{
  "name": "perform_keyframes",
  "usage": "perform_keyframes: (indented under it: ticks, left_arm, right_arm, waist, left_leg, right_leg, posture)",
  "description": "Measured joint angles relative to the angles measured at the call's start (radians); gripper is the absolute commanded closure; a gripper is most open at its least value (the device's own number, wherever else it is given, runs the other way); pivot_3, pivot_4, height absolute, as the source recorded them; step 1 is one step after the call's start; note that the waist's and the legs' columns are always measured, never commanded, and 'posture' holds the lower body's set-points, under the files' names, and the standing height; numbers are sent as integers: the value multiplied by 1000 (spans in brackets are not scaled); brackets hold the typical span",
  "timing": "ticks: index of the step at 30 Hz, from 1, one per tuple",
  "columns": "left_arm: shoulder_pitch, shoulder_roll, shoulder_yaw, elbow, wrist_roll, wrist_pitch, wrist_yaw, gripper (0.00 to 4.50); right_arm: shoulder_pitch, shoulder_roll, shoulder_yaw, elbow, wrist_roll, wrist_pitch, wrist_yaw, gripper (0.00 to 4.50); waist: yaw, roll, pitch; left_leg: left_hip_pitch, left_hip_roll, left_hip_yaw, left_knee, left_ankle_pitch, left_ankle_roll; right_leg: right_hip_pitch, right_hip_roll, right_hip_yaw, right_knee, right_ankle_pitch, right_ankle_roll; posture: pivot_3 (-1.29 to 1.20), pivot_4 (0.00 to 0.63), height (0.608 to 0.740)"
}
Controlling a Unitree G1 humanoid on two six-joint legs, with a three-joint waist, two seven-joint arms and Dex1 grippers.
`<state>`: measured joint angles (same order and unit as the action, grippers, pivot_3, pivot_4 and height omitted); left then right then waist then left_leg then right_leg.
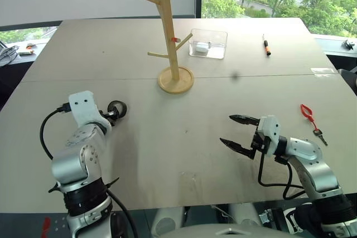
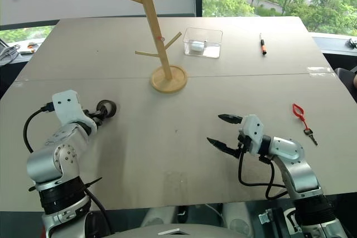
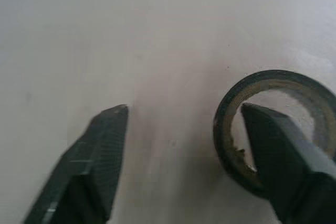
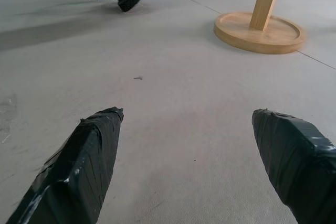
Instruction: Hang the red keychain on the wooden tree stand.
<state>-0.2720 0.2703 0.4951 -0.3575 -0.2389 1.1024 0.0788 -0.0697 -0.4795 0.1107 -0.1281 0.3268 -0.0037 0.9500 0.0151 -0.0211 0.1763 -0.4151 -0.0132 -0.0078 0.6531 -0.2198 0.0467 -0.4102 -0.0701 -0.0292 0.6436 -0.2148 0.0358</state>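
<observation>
Left gripper (image 3: 178, 124): fingers apart, one tip inside a dark tape roll (image 3: 273, 129) | right gripper (image 1: 240, 132): jaws wide, empty | red teardrop keychain (image 1: 308, 114): on table beside right arm | light-wood pegged tree stand (image 1: 169, 37): far centre

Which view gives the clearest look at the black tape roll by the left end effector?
The left wrist view: the black tape roll is close up, one finger inside its ring. Both eye views show it as a small dark ring.
</observation>
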Motion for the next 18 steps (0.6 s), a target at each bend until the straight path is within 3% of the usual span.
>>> perform_keyframes:
  ticks: [1, 2, 3, 5, 14, 18]
  left_arm:
    - [0, -1, 1, 0, -1, 1, -1, 3048]
    - [0, -1, 6, 0, -1, 3, -1, 3205]
    - [0, -1, 6, 0, -1, 3, -1, 3880]
    - [-6, -1, 7, 0, -1, 3, -1, 4470]
    - [-32, -7, 7, 0, -1, -4, 2, 4470]
    - [-83, -19, 26, 1, 1, -86, 18, 4470]
  right_arm:
    - [0, 0, 0, -1, 0, 0, 0, 256]
    - [0, 0, 0, -2, 0, 1, -1, 256]
    - [0, 0, 0, -2, 0, 1, -2, 256]
    - [0, 0, 0, -2, 0, 3, -5, 256]
    - [0, 0, 0, -4, 1, 7, -15, 256]
    - [-1, 0, 0, -10, 3, 16, -18, 256]
  waist:
    - [0, 0, 0]
    - [0, 0, 0]
    - [0, 0, 0]
    - [1, 0, 0]
    - [1, 0, 0]
    - [1, 0, 0]
  left_leg:
    - [0, 0, 0, 0, 0, 0]
    - [0, 0, 0, 0, 0, 0]
    - [0, 0, 0, 0, 0, 0]
    - [0, 0, 0, 0, 0, 0]
    - [0, 0, 0, 0, 0, 0]
    - [0, 0, 0, 0, 0, 0]
  right_leg:
    - [0, 0, 0, 0, 0, 0]
    - [0, 0, 0, 0, 0, 0]
    - [0, 0, 0, 0, 0, 0]
    - [0, 0, 0, 0, 0, 0]
    - [0, 0, 0, 0, 0, 0]
    - [0, 0, 0, 0, 0, 0]
  posture:
    - [0, 150, 740]
    - [0, 150, 740]
    - [0, 150, 740]
    - [0, 150, 740]
    - [0, 150, 740]
    - [0, 150, 740]
